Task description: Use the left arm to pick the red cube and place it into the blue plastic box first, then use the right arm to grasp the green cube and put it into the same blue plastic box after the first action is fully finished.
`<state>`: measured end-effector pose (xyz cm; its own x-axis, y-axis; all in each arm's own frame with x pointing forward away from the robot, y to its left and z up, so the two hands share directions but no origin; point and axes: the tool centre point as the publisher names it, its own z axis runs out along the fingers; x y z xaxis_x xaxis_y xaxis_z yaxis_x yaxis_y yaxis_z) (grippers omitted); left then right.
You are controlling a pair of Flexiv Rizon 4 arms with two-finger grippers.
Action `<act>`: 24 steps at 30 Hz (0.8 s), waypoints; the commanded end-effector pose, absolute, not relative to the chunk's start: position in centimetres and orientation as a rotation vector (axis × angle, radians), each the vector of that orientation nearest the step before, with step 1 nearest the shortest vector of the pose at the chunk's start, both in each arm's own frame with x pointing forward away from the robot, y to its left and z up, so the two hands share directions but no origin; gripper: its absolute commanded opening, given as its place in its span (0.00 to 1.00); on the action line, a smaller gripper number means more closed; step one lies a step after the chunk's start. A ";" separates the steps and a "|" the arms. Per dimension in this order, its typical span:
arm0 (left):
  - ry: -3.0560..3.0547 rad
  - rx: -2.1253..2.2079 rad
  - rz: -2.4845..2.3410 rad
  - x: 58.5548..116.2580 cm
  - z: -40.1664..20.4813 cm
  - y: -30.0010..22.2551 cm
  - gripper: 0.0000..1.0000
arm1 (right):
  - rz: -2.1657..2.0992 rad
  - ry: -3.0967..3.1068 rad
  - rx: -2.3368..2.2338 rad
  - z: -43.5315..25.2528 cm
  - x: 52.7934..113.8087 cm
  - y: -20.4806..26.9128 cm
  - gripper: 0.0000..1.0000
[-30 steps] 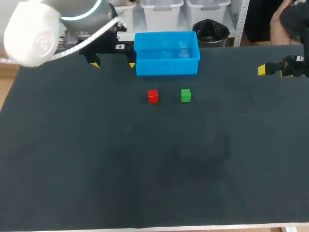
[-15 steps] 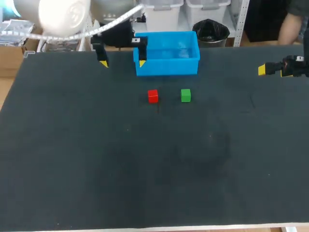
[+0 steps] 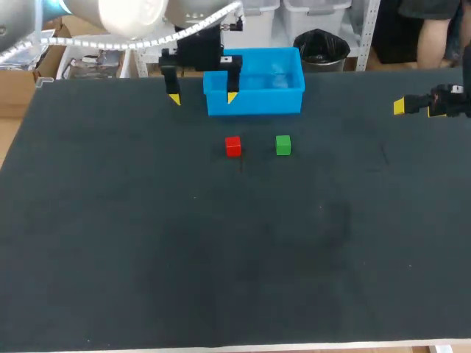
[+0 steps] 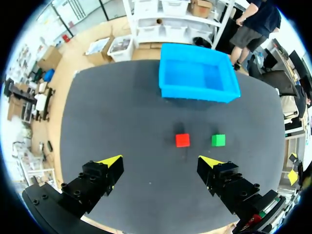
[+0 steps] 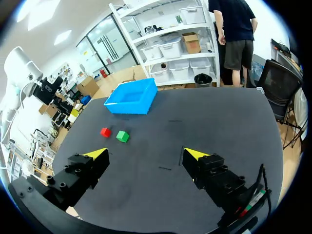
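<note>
Dark table (image 3: 147, 257), blue plastic box (image 3: 254, 81) at its far edge. Red cube (image 3: 233, 146) sat on the table in front of the box, with the green cube (image 3: 283, 145) near it on its right, not touching. My left claw (image 3: 203, 98) hung wide open at the box's left front corner. In its wrist view the red cube lay ahead, between the finger lines. Right claw (image 5: 146, 154) was wide open, well apart at far right. Over the last second the left claw had travelled right; cubes unmoved.

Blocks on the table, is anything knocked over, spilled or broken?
Nothing stands out. The red cube and green cube sit flat, side by side but apart, on the dark table. The blue box stands upright behind them, empty and whole.
</note>
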<state>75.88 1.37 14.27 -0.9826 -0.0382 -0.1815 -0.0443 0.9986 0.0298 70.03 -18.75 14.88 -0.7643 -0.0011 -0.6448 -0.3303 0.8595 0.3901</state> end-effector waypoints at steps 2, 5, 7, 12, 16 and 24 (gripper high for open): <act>3.003 -0.068 0.066 77.0 14.0 0.1 1.00 | 0.648 2.369 -0.238 14.9 70.0 -18.7 1.00; 3.004 -0.071 0.058 77.2 13.9 -0.6 1.00 | 0.648 2.369 -0.238 14.9 70.0 -18.7 1.00; 2.998 -0.072 0.053 77.3 13.9 -1.1 1.00 | 0.648 2.369 -0.238 14.9 70.0 -18.7 1.00; 2.999 -0.077 0.038 77.6 13.8 -2.3 1.00 | 0.648 2.369 -0.238 14.9 70.0 -18.7 1.00; 2.993 -0.069 0.031 77.8 13.9 -2.8 1.00 | 0.648 2.369 -0.238 14.9 70.0 -18.7 1.00; 2.984 -0.070 0.036 78.0 13.9 -3.0 1.00 | 0.648 2.369 -0.238 14.9 70.0 -18.7 1.00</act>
<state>77.61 -2.84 13.77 -0.9854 -0.0463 -0.1636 -0.0496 0.9986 0.0158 70.03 -18.75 14.88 -0.7643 -0.0011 -0.6449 -0.3303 0.8595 0.3901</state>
